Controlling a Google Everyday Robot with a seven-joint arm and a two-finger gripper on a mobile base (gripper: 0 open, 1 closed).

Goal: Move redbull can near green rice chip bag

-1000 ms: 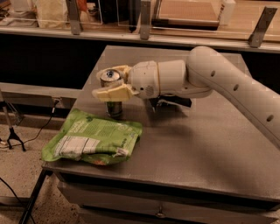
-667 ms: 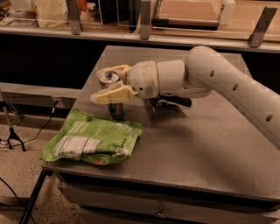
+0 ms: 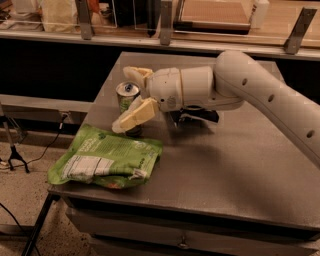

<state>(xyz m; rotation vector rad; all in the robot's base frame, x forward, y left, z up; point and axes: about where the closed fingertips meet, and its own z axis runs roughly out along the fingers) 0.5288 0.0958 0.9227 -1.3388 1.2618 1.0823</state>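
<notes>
The redbull can (image 3: 127, 93) stands upright on the grey table (image 3: 235, 165), just behind the top edge of the green rice chip bag (image 3: 107, 157), which lies flat at the table's front left corner. My gripper (image 3: 122, 100) reaches in from the right. Its jaws are spread, with one cream finger (image 3: 137, 75) behind the can and the other finger (image 3: 134, 116) in front of it, partly hiding the can's lower half. The fingers look slightly apart from the can.
A small dark bag (image 3: 196, 116) lies on the table under my arm (image 3: 260, 95). A counter with a rail and containers (image 3: 210, 15) runs along the back. The table's left edge drops off to the floor, where a cable and a stand (image 3: 15, 155) sit.
The near finger has swung down and away from the can, so the jaws are wider. The can stays in place beside the bag.
</notes>
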